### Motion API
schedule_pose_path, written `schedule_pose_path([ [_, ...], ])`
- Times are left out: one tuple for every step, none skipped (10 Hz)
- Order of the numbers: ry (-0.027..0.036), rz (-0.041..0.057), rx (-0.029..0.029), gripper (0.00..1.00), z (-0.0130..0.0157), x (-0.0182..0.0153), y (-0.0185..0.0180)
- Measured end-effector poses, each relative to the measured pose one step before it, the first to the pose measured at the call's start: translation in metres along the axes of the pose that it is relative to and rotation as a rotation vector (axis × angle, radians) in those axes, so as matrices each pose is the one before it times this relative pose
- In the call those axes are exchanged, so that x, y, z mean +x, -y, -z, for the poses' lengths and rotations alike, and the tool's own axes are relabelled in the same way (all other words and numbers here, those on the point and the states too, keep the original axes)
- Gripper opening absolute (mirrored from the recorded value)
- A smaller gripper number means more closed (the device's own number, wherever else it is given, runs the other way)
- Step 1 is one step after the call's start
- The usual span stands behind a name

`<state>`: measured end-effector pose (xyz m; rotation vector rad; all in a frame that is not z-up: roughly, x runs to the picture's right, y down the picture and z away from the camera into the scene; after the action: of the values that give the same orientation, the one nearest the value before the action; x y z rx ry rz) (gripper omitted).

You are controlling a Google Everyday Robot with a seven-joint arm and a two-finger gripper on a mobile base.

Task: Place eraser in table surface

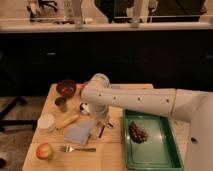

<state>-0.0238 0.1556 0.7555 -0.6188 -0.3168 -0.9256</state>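
Observation:
The eraser (102, 130) is a thin dark block with a pale strip. It shows slanted against the light wooden table surface (116, 150), at the right edge of the grey-blue cloth (80, 134). My gripper (101, 120) points down at the end of the white arm, right above the eraser's upper end. I cannot tell whether it touches or holds the eraser. The arm hides the table behind the gripper.
A green tray (156, 152) with grapes (138, 132) lies at the right. A dark red bowl (66, 88), a small cup (61, 104), a white round container (46, 121), a yellow banana (67, 121), an apple (44, 151) and a fork (77, 149) lie at the left.

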Motion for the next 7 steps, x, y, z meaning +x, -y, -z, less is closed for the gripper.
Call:
schedule_pose_path([
  [0.00058,-0.01774,0.00422,0.00,-0.00044,0.00860,0.00140],
  [-0.00082,-0.01361,-0.00100,0.00,-0.00119,0.01285,0.00400],
  [0.00726,-0.01663,0.00283,0.00,-0.00179,0.01266,0.00604],
  [0.00811,-0.01863,0.00461,0.00,-0.00142,0.00882,0.00217],
  [0.00583,-0.01641,0.00150,0.00,-0.00119,0.00585,-0.00051],
  [0.00262,-0.01468,0.00210,0.00,-0.00083,0.00617,-0.00017],
  [0.00294,-0.02518,0.00370,0.00,-0.00118,0.01044,0.00087],
])
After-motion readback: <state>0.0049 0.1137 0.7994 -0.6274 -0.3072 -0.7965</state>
